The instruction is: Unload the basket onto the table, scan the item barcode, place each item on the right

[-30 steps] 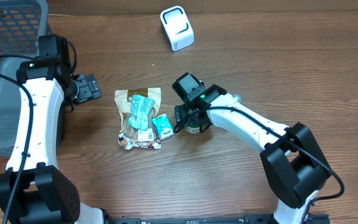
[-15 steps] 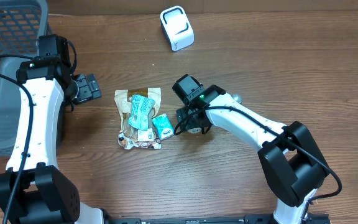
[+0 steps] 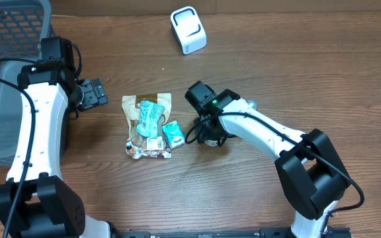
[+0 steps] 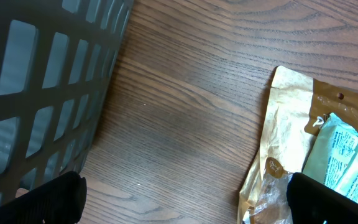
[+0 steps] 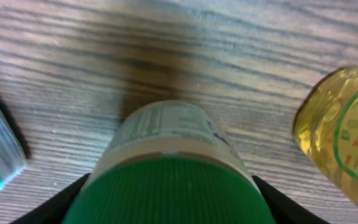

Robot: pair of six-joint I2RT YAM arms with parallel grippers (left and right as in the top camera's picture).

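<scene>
A jar with a green ribbed lid [image 5: 169, 162] stands on the wooden table and fills the right wrist view. My right gripper [image 5: 169, 202] is open around that lid, one black finger close on each side; from overhead the right gripper [image 3: 208, 135] hides the jar. The white barcode scanner [image 3: 188, 30] sits at the far middle of the table. My left gripper [image 3: 98, 92] hangs wide open and empty beside the basket, and the left gripper [image 4: 185, 196] shows bare wood between its fingers.
A tan snack bag [image 3: 147, 125] with a teal packet [image 3: 150, 118] on it lies mid-table, a small teal box [image 3: 172, 134] beside it. A yellow bottle [image 5: 347, 124] lies right of the jar. A grey mesh basket [image 3: 5, 66] fills the far left.
My right gripper has shifted slightly toward the near right over the jar, and its fingers have drawn in around the lid. The left arm has not moved.
</scene>
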